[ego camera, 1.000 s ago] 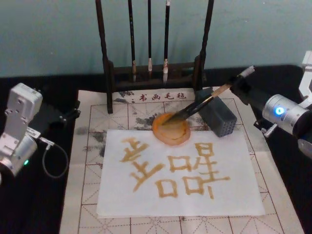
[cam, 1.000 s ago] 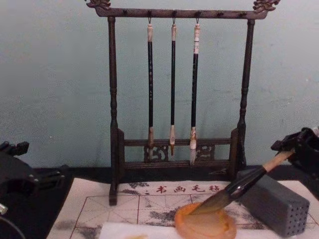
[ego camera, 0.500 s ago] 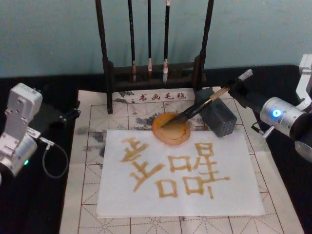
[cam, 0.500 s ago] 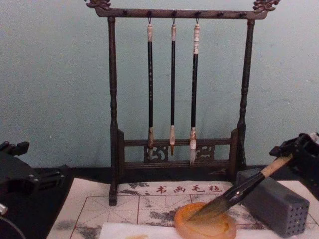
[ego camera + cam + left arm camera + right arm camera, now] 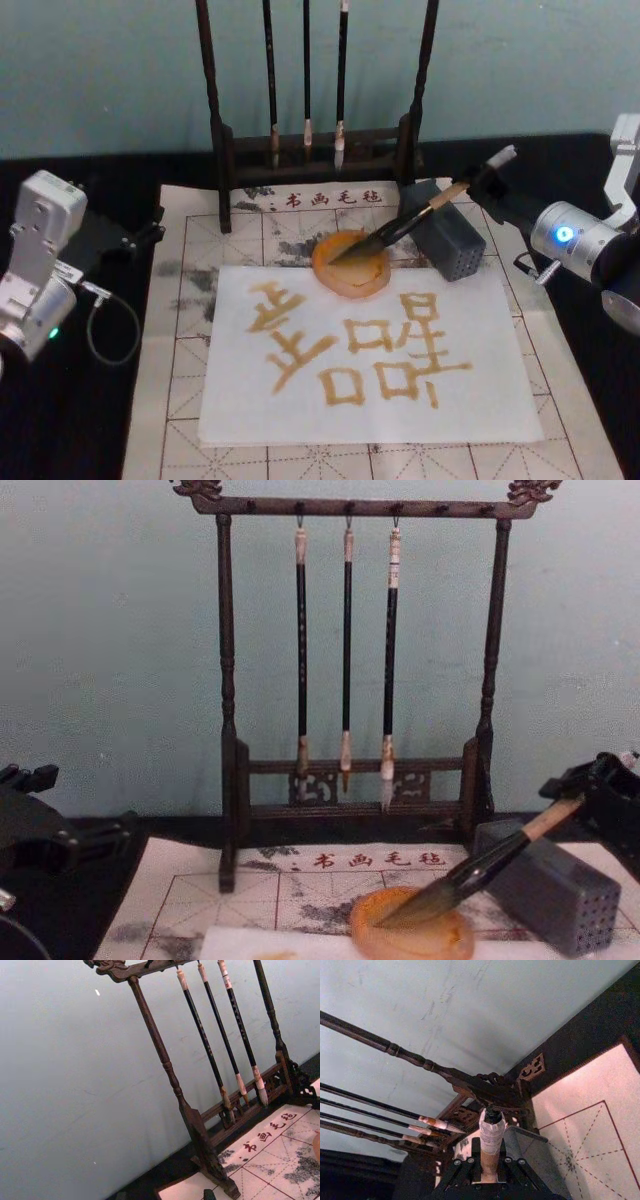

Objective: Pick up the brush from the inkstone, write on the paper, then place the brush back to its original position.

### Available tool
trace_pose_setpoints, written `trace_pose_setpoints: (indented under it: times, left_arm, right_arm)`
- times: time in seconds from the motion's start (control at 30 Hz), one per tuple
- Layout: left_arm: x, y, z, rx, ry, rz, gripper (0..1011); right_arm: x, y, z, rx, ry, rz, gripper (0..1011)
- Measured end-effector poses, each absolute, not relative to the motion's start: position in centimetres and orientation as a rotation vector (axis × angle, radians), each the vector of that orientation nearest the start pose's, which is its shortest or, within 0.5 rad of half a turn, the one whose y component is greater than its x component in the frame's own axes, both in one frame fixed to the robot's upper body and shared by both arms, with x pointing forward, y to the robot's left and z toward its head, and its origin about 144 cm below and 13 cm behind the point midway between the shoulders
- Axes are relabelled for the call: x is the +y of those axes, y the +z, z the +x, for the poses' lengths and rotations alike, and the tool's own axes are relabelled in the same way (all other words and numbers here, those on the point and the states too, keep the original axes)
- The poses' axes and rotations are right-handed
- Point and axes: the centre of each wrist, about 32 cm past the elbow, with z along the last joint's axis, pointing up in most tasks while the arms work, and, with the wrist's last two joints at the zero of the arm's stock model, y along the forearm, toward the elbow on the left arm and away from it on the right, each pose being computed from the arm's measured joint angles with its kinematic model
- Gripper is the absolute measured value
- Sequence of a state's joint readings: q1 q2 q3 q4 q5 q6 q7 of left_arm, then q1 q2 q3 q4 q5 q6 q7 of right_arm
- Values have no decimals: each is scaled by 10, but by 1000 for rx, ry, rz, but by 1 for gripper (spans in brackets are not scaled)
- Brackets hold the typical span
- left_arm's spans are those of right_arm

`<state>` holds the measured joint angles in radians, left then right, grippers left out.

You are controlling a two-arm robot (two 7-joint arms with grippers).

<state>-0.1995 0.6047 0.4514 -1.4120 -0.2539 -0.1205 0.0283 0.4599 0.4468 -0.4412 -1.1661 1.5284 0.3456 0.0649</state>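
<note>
1. Brush (image 5: 400, 228): one thick brush with a tan handle is seen slanting down from the right, its bristle tip resting in the inkstone (image 5: 351, 264) and its black section crossing above the grey block (image 5: 447, 240).
2. One round amber inkstone is placed on the felt mat, touching the far edge of the paper (image 5: 370, 350); in the chest view it sits low at centre (image 5: 412, 930) with the brush tip (image 5: 470, 872) inside it.
3. One white sheet of paper is laid on the mat and bears several amber brush-written characters.
4. The right gripper (image 5: 478, 184) is closed on the upper end of the brush handle, over the right part of the mat; in the right wrist view its black fingers (image 5: 462, 1170) are pressed on both sides of the handle (image 5: 490, 1140).
5. The left gripper (image 5: 135, 237) is parked on the left of the mat; its jaws are apart.
6. One grey rectangular block with small holes is set just right of the inkstone.
7. One beige gridded mat (image 5: 180, 400) with red characters lies under the paper.
8. One dark wooden rack (image 5: 318, 150) stands behind, with three thin brushes (image 5: 346, 650) hung from it.
</note>
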Motion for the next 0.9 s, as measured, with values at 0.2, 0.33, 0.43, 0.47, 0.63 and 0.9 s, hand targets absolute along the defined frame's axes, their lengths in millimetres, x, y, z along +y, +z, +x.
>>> trace_pose_setpoints:
  times: [0.2, 0.33, 0.43, 0.47, 0.63, 0.9]
  left_arm:
    - [310, 1140, 489, -285, 1248, 304, 1001]
    - [310, 1140, 489, -285, 1248, 305, 1001]
    - [310, 1140, 489, -285, 1248, 305, 1001]
    - [310, 1140, 489, -285, 1248, 304, 1001]
    - [310, 1140, 489, -285, 1248, 305, 1001]
    - [310, 1140, 489, -285, 1248, 304, 1001]
  right_arm:
    - [-293, 1168, 566, 1044, -1075, 344, 184]
    - [-293, 1168, 566, 1044, -1075, 345, 184]
    - [-293, 1168, 566, 1044, -1074, 346, 243]
    - [-293, 1168, 566, 1044, -1074, 346, 264]
    - [-293, 1168, 566, 1044, -1073, 346, 413]
    - [-293, 1168, 566, 1045, -1073, 347, 673]
